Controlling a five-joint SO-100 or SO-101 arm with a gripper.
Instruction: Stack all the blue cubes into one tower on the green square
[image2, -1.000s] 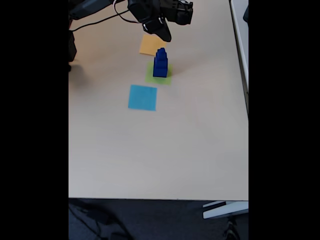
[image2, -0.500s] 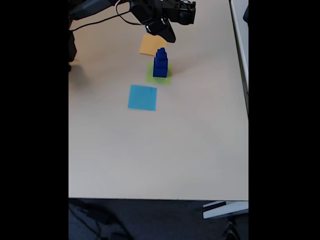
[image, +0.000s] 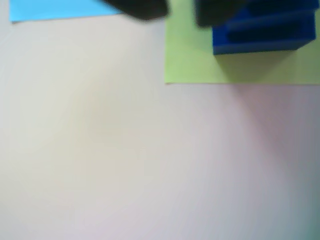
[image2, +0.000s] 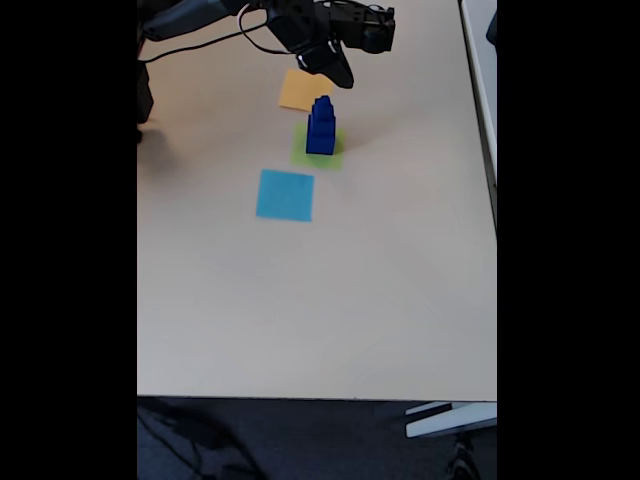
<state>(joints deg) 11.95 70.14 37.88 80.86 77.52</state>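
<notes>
Claw (image2: 340, 75), fingers apart and empty, hangs above your tower of blue cubes (image2: 320, 127), stacked largest-first for stability on the green square (image2: 303, 150)

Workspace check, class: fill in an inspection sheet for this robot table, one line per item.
Surface: beige table, bare in front.
Job's things: blue cubes stacked as one tower on the green square.
Clutter: orange square and light blue square, nothing on them.
Grippers: gripper above the orange square, apart from the tower; holds nothing; open or shut unclear.
Cables: black cable along the arm.
Surroundings: dark floor below the table edge.
</notes>
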